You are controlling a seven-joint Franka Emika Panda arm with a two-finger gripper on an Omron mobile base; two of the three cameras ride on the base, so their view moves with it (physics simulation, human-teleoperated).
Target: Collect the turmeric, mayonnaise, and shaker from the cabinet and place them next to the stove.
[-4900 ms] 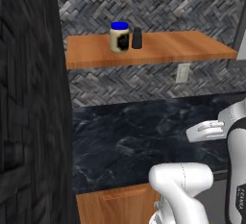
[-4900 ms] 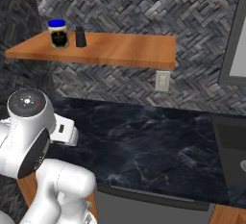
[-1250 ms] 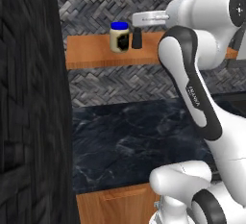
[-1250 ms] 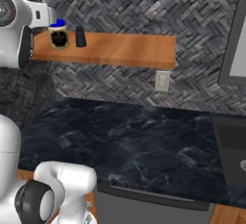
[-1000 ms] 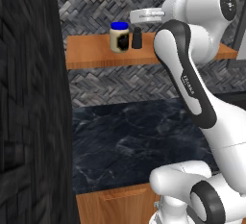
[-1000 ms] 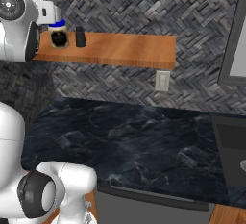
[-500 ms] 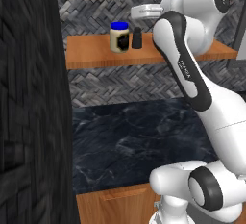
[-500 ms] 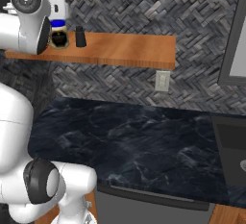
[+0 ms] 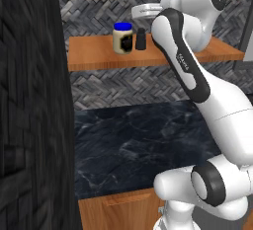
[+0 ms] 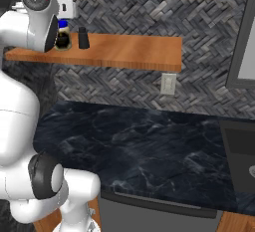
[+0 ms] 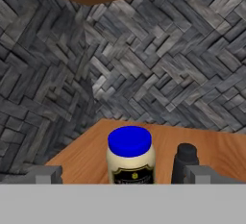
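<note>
Mayonnaise: the squat cream-white jar with a bright blue lid and dark label stands upright on the flat orange-brown wooden shelf board, toward its left end; in your hand view it sits low centre, at about 6 o'clock.
Shaker: the small dark tapered shaker stands upright just beside the jar, at its 3 o'clock in both the left base view and the hand view.
Gripper: your white arm's two-finger gripper is raised to shelf height, facing the jar and shaker with the herringbone grey tile wall behind them.
Fingers: spread wide, one tip at 9 o'clock of the jar, the other in front of the shaker; they pinch nothing.
Below: dark marbled counter beneath the shelf, a white wall outlet between them.
</note>
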